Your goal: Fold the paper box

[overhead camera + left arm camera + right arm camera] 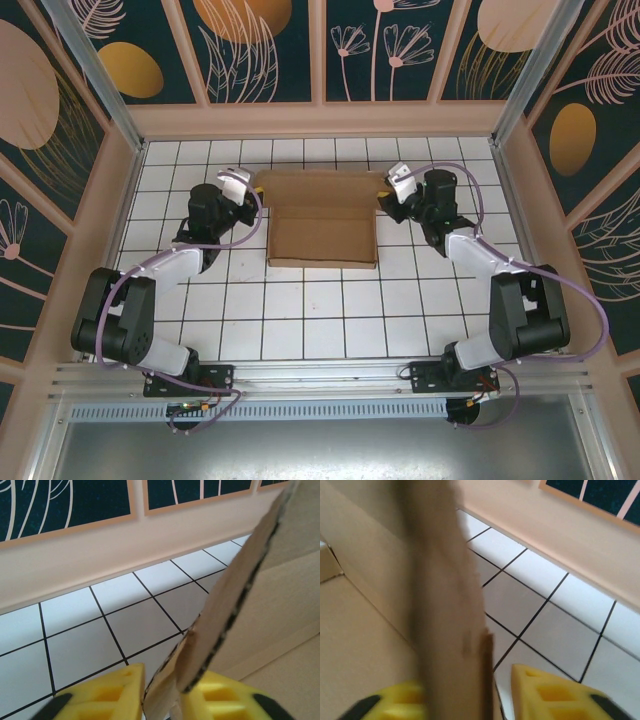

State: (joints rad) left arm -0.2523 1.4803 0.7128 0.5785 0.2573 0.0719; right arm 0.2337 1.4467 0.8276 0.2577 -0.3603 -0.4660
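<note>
The paper box (322,222), plain brown cardboard and partly folded, lies on the white-tiled worktop (300,320) midway between its left and right edges and closer to the far edge than the near one. The left tool (243,186) meets the box's far left corner and the right tool (392,185) its far right corner. In the left wrist view, the left tool (162,700) is closing on a raised side flap, with yellow fingers (107,692) on either side of it. In the right wrist view, a blurred upright flap stands inside the right tool (465,700). A sliver of tile shows between the flap and one finger (550,695), so a firm grip cannot be confirmed.
</note>
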